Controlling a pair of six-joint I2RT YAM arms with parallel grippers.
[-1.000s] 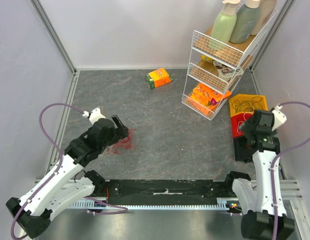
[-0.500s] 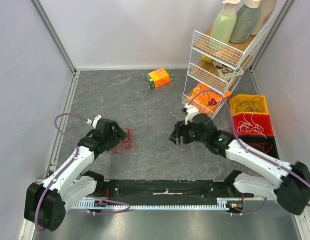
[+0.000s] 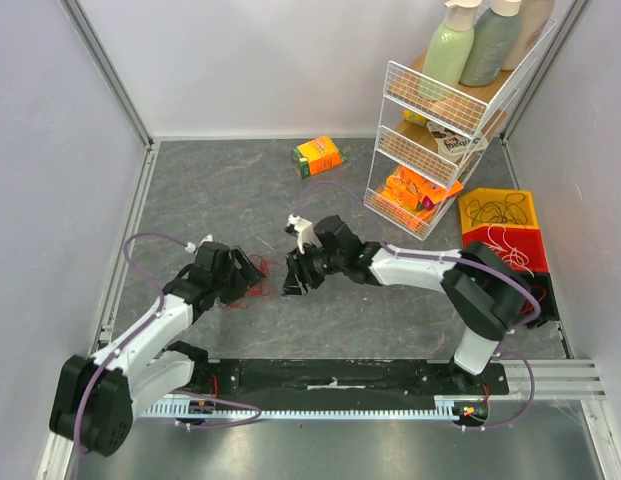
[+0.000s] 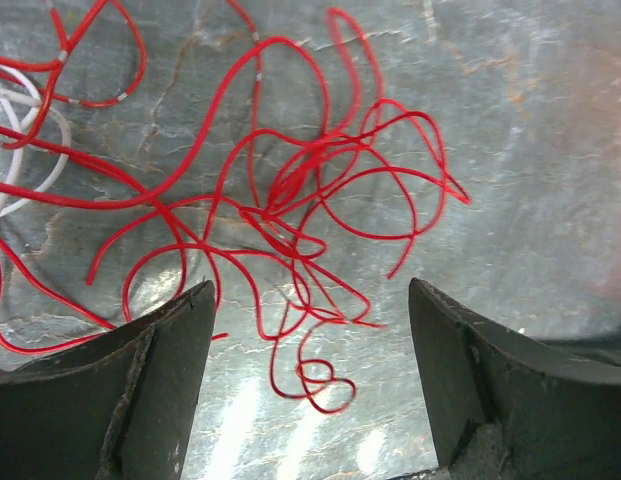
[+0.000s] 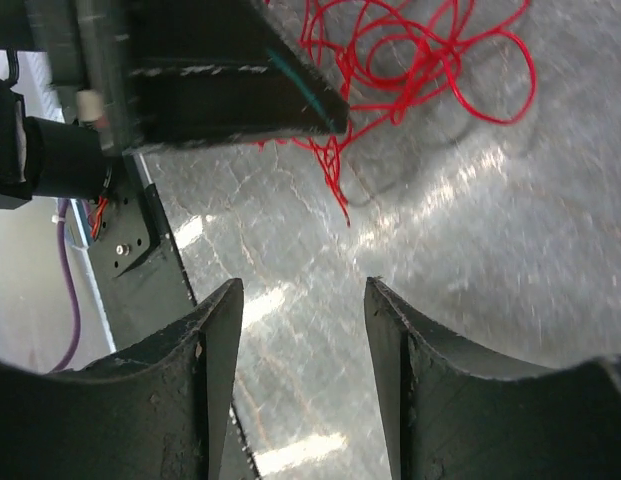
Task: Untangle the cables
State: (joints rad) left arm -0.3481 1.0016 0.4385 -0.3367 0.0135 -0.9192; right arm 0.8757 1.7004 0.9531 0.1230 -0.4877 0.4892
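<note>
A tangle of thin red cables (image 3: 253,287) lies on the grey table at the left. The left wrist view shows it (image 4: 290,200) up close with a white cable (image 4: 20,150) mixed in at its left edge. My left gripper (image 3: 252,272) is open, just above the tangle, with its jaws (image 4: 310,290) on either side of the lowest loops. My right gripper (image 3: 293,281) reaches across from the right, open and empty. It sits just short of the tangle's right edge (image 5: 410,60), and its jaws (image 5: 302,290) are over bare table.
A white wire rack (image 3: 440,130) with bottles and snack packs stands at the back right. An orange box (image 3: 318,156) lies at the back. A yellow bin (image 3: 498,210) holds black cables, and a red bin (image 3: 505,250) holds white cables at the right edge.
My right arm has swung from over the bins at the right across to the red tangle. My left gripper has shifted slightly toward the near side of the tangle.
</note>
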